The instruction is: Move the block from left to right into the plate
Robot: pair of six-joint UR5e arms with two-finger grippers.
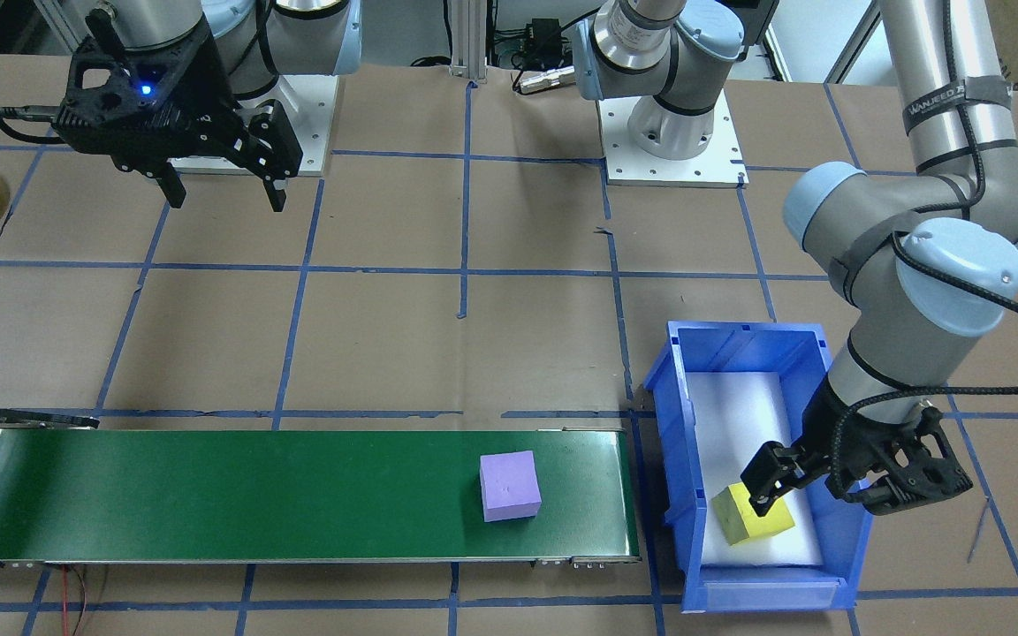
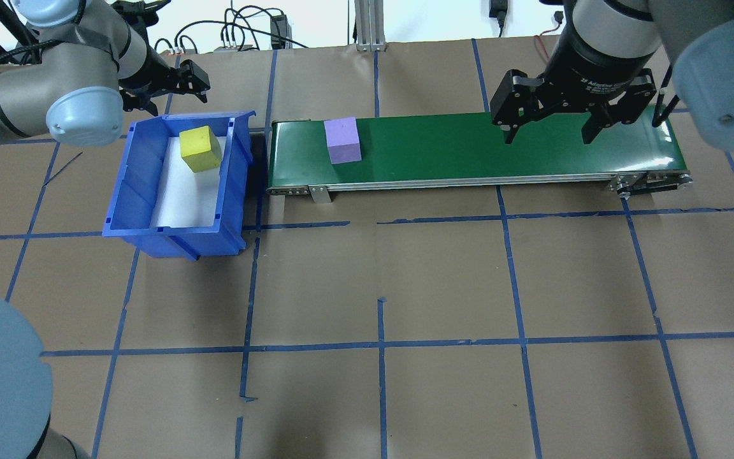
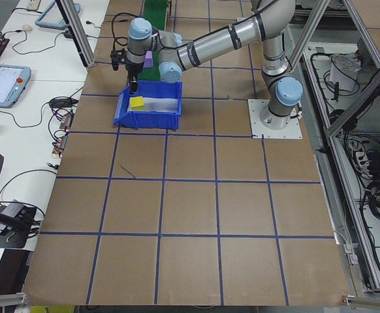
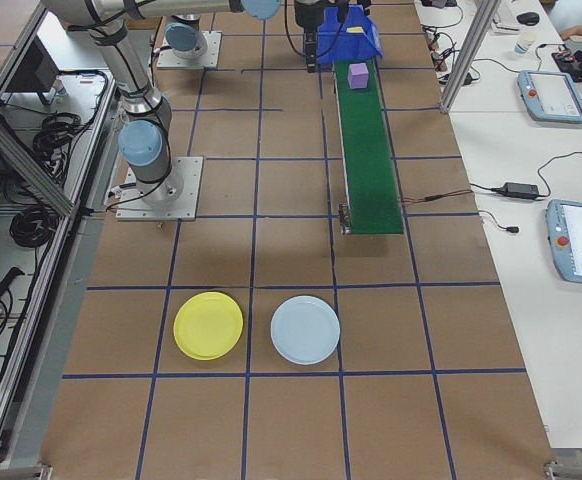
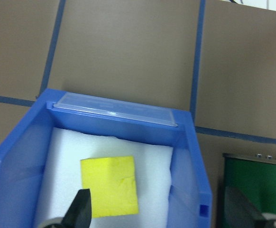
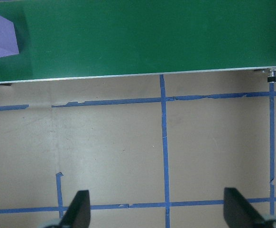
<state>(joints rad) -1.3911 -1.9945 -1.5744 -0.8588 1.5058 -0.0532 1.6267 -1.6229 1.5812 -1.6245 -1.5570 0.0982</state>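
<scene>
Brown paper crossed by blue tape lines covers the table (image 2: 443,287); a green conveyor belt (image 2: 469,150) runs along its far side, with a blue bin (image 2: 144,191) just off the belt's end on the robot's left; a purple block (image 2: 342,141) sits on the belt near that end; a yellow block (image 2: 200,149) lies on white foam inside the bin; the left gripper (image 1: 805,486) hangs over the bin with jaws spread wide, one fingertip just above the yellow block, gripping nothing; the right gripper (image 2: 548,131) hovers above the bare table beside the belt, jaws wide and empty; the yellow plate (image 4: 208,325) lies well apart on the table beside a pale blue plate (image 4: 306,330).
</scene>
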